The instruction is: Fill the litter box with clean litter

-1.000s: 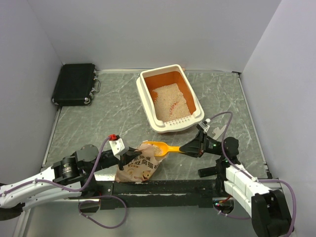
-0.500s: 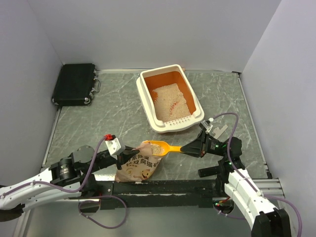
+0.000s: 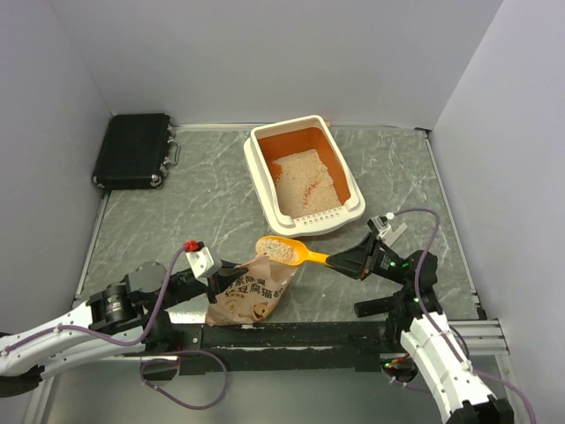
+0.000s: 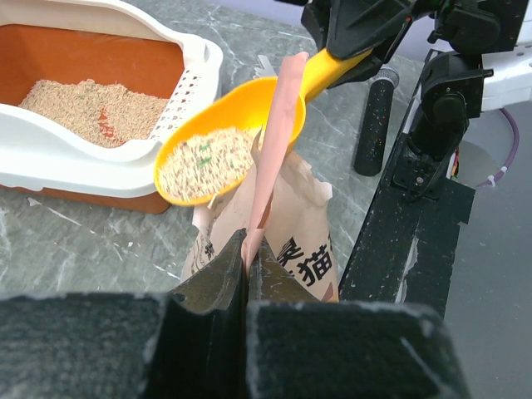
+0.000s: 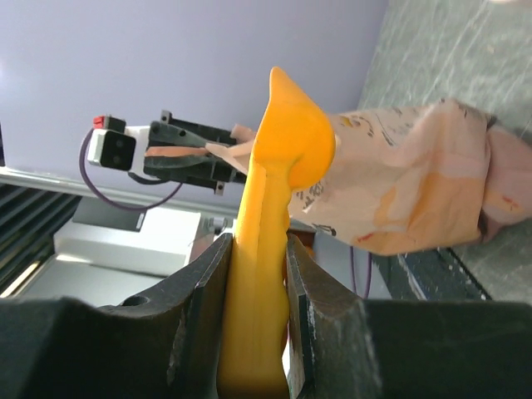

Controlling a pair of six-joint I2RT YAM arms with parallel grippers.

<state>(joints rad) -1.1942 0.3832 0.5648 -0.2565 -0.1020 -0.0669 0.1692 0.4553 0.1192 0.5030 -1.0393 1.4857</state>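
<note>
The litter box (image 3: 261, 168), cream outside and orange inside, stands at the table's middle back with pale beige clean litter (image 3: 305, 183) covering part of its floor; it also shows in the left wrist view (image 4: 199, 62). My right gripper (image 3: 346, 261) is shut on the handle of a yellow-orange scoop (image 3: 281, 250). The scoop holds litter (image 4: 204, 162) and hangs above the bag's mouth, short of the box's slotted rim. My left gripper (image 3: 228, 284) is shut on the top edge of the peach-pink bag (image 3: 252, 296), holding it upright.
A black case (image 3: 132, 150) lies at the back left corner. Grey walls close in the table on three sides. A black rail (image 3: 291, 334) runs along the near edge between the arm bases.
My right gripper has lifted the loaded scoop a little higher at the bag's mouth and turned it slightly. The left gripper still holds the bag.
</note>
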